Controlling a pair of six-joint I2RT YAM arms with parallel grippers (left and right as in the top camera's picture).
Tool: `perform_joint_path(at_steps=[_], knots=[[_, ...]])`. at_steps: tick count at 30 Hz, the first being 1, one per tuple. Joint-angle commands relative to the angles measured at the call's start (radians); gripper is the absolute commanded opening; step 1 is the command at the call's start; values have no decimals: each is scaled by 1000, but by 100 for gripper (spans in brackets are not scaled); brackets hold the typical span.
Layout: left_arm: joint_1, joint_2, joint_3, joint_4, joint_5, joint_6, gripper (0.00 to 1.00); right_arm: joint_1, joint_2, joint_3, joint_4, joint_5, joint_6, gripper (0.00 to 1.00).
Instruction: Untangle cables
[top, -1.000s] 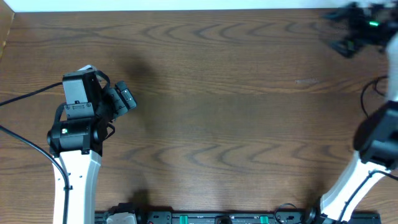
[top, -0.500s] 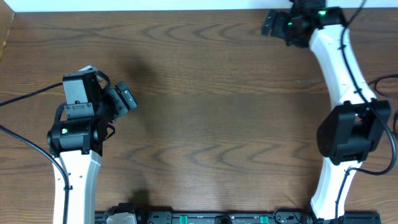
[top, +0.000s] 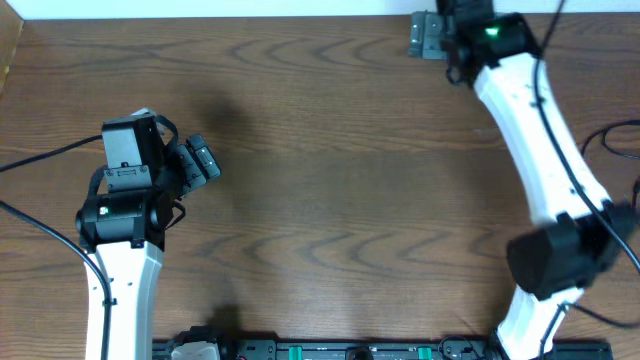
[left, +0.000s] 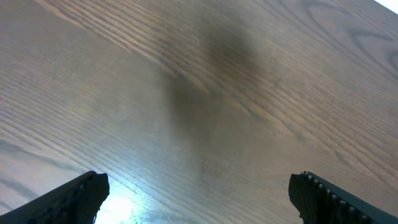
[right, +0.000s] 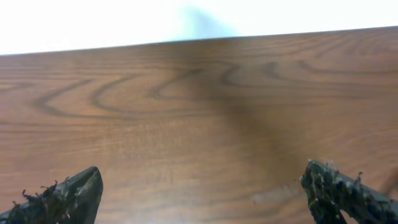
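No task cables show in any view; they are out of view. My left gripper (top: 200, 160) rests over the left part of the wooden table (top: 340, 180). In the left wrist view its fingers (left: 198, 196) are spread wide with only bare wood between them. My right gripper (top: 428, 35) is stretched out to the far edge of the table, right of centre. In the right wrist view its fingers (right: 202, 190) are spread wide over bare wood, holding nothing.
The far table edge meets a white surface (right: 186, 18) just beyond the right gripper. Thick black arm cables run off the left edge (top: 40, 155) and the right edge (top: 615, 135). A black rail with green parts (top: 340, 350) lies along the near edge.
The right arm swung from the far right corner leftward along the far edge, extending out. The left arm has not moved.
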Motion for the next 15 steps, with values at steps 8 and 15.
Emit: perform_joint_path(at_steps=[8,15], knots=[[-1,-5,10,-3,-6,18,98,8,-237,9,-158,-46,5,93],[-1,-5,10,-21,-6,71,98,8,-325,9,-195,-42,127,99]])
